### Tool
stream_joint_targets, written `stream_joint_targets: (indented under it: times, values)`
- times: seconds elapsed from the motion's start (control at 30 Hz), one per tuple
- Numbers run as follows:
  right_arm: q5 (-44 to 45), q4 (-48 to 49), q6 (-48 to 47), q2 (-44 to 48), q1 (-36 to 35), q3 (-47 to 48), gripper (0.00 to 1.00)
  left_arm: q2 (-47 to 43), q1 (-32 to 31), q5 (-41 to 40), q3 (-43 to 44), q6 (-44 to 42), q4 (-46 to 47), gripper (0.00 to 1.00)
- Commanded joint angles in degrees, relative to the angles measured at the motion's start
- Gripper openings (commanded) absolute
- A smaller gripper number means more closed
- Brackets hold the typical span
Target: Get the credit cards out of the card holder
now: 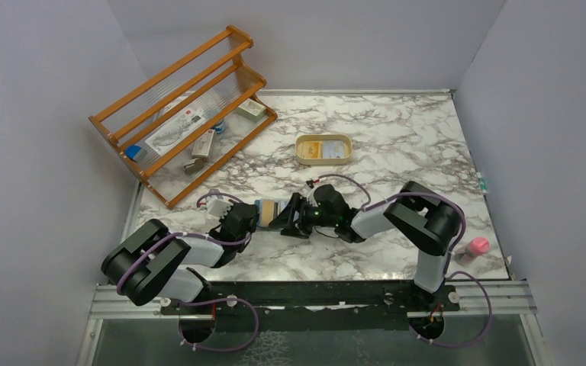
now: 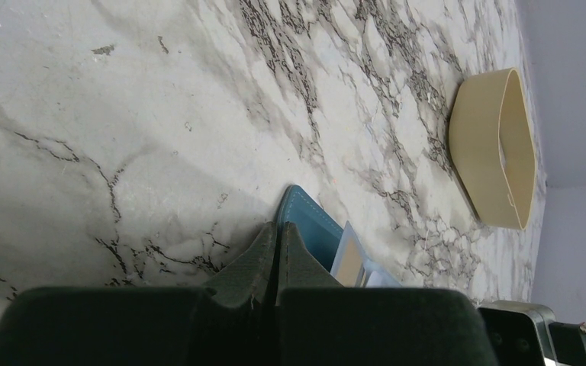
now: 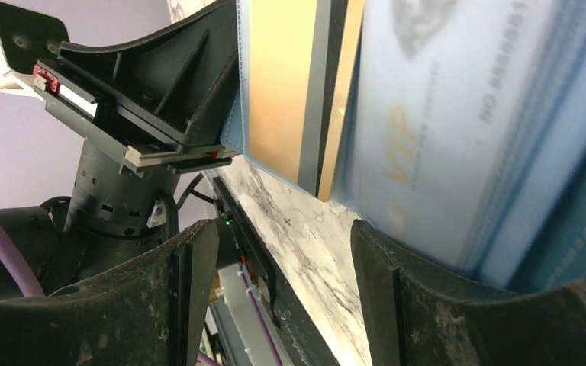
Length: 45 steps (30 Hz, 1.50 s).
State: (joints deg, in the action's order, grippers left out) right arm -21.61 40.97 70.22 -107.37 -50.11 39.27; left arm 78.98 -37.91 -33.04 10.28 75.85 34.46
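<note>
While the left gripper (image 2: 278,232) is pressing its fingers flat together on the teal edge of the card holder (image 2: 309,221), the right gripper (image 3: 282,244) is standing with its jaws spread wide apart, gripping nothing. Seen from overhead, the two grippers are meeting nose to nose toward the near edge of the marble table (image 1: 397,137). The card holder is sitting between them, with the left gripper on its left side and the right gripper on its right. The credit cards (image 2: 349,261) are showing as pale edges inside the holder, just beyond the left fingertips. From the right wrist, the holder's contents are filling the upper part of the view. A yellow card (image 3: 275,84) with a dark stripe is lying inside a clear sleeve. A pale blue-white card (image 3: 442,114) printed with "VIP" is sitting beside it, its lower edge reaching down behind the finger (image 3: 385,297) on the right of that view; whether that finger is touching it I cannot tell. Both cards are sitting in their slots. A cream tray (image 1: 323,149) is resting farther back on the table, well apart from the grippers. A wooden rack (image 1: 179,114) is standing at the far left corner, and a small pink object (image 1: 477,245) is lying at the table's right edge.
</note>
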Motion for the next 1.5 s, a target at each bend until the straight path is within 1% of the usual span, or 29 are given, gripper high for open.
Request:
stream_joint_targets:
  times: [0.0,0.1,0.2,0.27,0.4,0.47,0.53,0.7,0.93,1.0,1.13,1.37,1.47]
  values:
    - [6.3,3.2,0.2,4.3,-0.3,-2.9,0.70,1.6,-0.1,-1.5,-1.4,-0.7,-7.0,0.00]
    - [6.8,2.5,-3.3,8.9,-0.3,-2.6,0.70,1.4,-0.1,-1.6,-1.5,-0.8,-7.1,0.00]
    - [9.4,-6.1,-6.3,11.5,-0.3,0.8,0.70,1.6,-0.1,-1.5,-1.4,-0.7,-7.0,0.00]
    - [9.8,-9.1,-6.7,9.8,-0.3,3.1,0.71,2.1,-0.1,-1.3,-1.2,-0.6,-7.0,0.00]
    - [5.3,-5.8,-4.8,2.4,-0.2,5.3,0.71,2.9,-0.1,-1.1,-0.9,-0.5,-7.0,0.00]
    - [4.7,-3.3,-2.6,0.0,-0.2,4.3,0.71,2.9,-0.1,-1.2,-1.0,-0.5,-7.1,0.00]
    - [6.0,-2.6,-2.2,-0.3,-0.2,3.3,0.71,2.4,-0.1,-1.3,-1.4,-0.7,-7.0,0.00]
    - [8.8,-6.2,-3.8,1.0,-0.2,3.4,0.71,3.3,-0.2,-1.1,-0.9,-1.2,-7.1,0.00]
    - [8.7,-8.1,-3.9,-0.8,-0.2,4.4,0.71,4.2,-0.2,-0.7,-0.7,-0.9,-7.1,0.00]
    - [8.0,-5.5,-3.1,-2.3,-0.2,4.2,0.71,4.2,-0.2,-0.8,-0.7,-0.8,-7.1,0.00]
    - [5.2,6.7,-1.6,-4.3,-0.2,2.1,0.71,4.9,-0.3,-0.5,-0.5,-0.6,-7.0,0.00]
    - [3.1,22.2,-1.6,-5.2,-0.3,0.0,0.71,5.5,-0.4,-0.4,-0.2,-0.4,-7.0,0.00]
    - [3.1,30.8,-0.7,-6.4,-0.3,-1.9,0.71,5.6,-0.4,-0.4,-0.2,-0.4,-7.0,0.00]
